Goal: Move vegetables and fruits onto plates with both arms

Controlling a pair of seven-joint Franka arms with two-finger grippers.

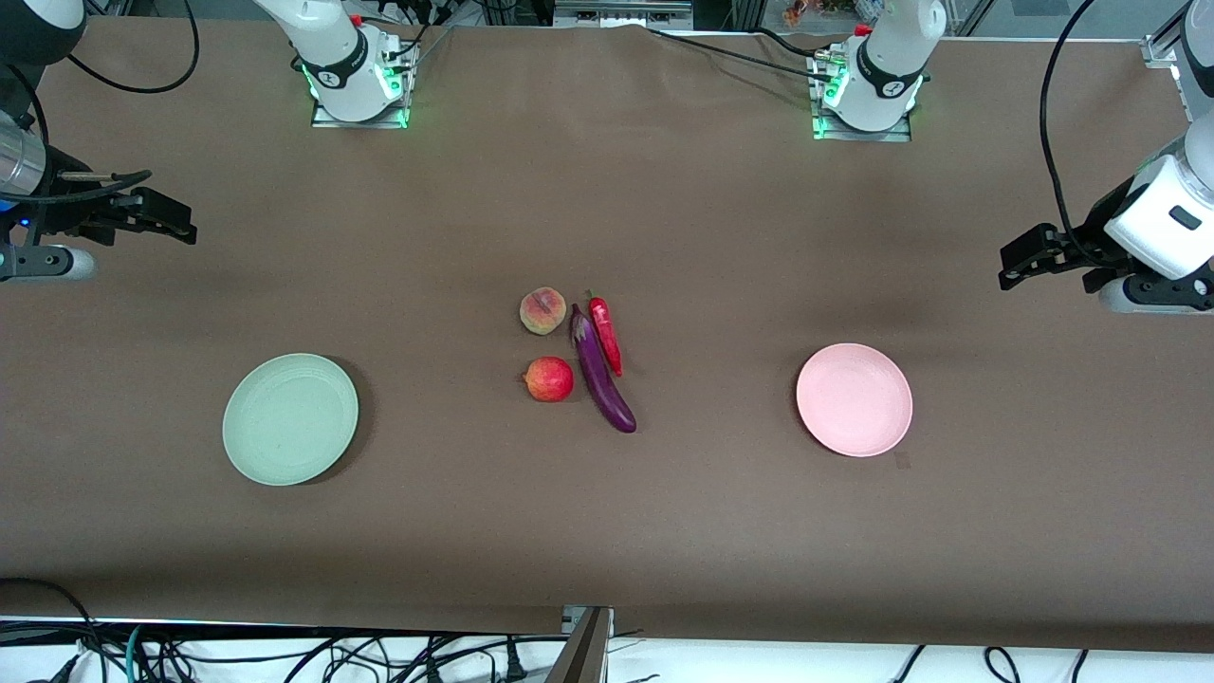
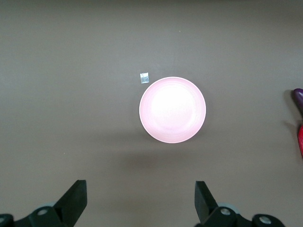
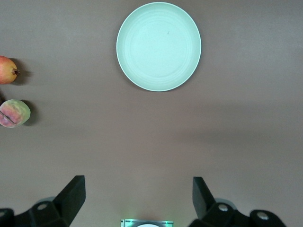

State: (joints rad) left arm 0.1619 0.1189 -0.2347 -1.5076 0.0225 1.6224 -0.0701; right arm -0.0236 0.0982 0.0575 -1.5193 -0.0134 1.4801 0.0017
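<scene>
The right gripper (image 1: 180, 228) hangs spread wide, holding nothing, above the table's end near the mint plate (image 1: 290, 418). Midway lie peach (image 1: 542, 311), pomegranate (image 1: 549, 379), eggplant (image 1: 601, 382) and chili (image 1: 605, 334). Then comes the pink plate (image 1: 854, 399), and the left gripper (image 1: 1020, 261) waits likewise spread, holding nothing.

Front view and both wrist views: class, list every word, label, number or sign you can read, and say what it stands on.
No text can be read in any view.
Dark round marks on the two arm bases: too small to read.
Small pale sticker on the table beside the pink plate: no writing can be made out.
</scene>
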